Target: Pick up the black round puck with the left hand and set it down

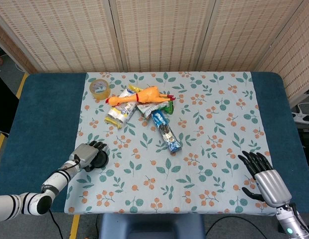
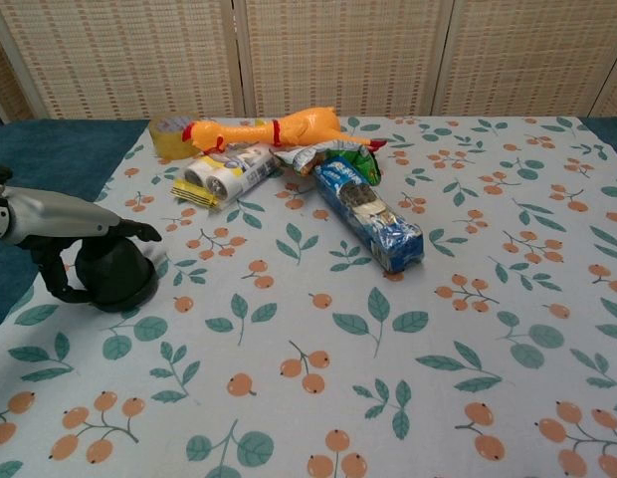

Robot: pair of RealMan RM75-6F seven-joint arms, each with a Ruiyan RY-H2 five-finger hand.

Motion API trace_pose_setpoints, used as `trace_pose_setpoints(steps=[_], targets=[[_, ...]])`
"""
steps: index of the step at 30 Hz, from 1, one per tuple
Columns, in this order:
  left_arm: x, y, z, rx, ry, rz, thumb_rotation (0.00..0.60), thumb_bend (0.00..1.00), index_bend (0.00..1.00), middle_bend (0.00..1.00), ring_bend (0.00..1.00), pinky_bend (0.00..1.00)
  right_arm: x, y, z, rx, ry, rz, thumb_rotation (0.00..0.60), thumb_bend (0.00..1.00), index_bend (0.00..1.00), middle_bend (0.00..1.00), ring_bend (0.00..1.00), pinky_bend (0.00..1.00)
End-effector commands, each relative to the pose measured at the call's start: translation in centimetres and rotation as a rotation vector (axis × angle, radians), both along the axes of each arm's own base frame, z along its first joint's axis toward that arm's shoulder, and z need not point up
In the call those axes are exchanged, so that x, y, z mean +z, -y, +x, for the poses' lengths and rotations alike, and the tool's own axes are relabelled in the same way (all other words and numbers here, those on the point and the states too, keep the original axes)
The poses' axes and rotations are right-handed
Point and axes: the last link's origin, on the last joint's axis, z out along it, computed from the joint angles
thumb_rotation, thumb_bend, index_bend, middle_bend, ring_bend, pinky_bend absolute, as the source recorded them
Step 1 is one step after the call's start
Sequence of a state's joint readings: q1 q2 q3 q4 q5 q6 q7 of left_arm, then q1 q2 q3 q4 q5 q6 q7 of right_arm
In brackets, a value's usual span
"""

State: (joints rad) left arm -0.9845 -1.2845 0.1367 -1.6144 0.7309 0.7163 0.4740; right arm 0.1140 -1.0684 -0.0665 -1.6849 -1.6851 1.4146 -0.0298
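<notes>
The black round puck [image 1: 101, 158] [image 2: 115, 279] sits low at the left edge of the floral cloth. My left hand [image 1: 86, 154] [image 2: 75, 221] grips it from the left side, with fingers curled over its top and the thumb hooked round its near side. Whether its base touches the cloth I cannot tell. My right hand [image 1: 261, 175] is held above the near right of the table, holding nothing, its dark fingers spread. The chest view does not show it.
At the back left lie a tape roll [image 1: 99, 87] [image 2: 167, 135], an orange rubber chicken [image 1: 144, 96] [image 2: 279, 127], a silver-yellow packet [image 1: 119, 112] [image 2: 229, 169] and a long blue snack pack [image 1: 166, 132] [image 2: 373, 214]. The blue table [image 1: 45, 114] borders the cloth on the left.
</notes>
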Motion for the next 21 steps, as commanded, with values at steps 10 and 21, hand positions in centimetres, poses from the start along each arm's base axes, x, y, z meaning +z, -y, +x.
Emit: trace_pose_setpoints(steps=[10, 21], targets=[[0.21, -0.13, 0.64, -0.048, 0.004, 0.050, 0.600, 0.31, 0.00, 0.00, 0.00, 0.25, 0.06, 0.04, -0.03, 0.000, 0.002, -0.001, 0.600, 0.11, 0.00, 0.00, 0.00, 0.00], [0.23, -0.24, 0.71, -0.048, 0.019, 0.068, 0.600, 0.29, 0.00, 0.00, 0.00, 0.19, 0.22, -0.04, -0.01, 0.002, 0.010, -0.003, 0.600, 0.11, 0.00, 0.00, 0.00, 0.00]])
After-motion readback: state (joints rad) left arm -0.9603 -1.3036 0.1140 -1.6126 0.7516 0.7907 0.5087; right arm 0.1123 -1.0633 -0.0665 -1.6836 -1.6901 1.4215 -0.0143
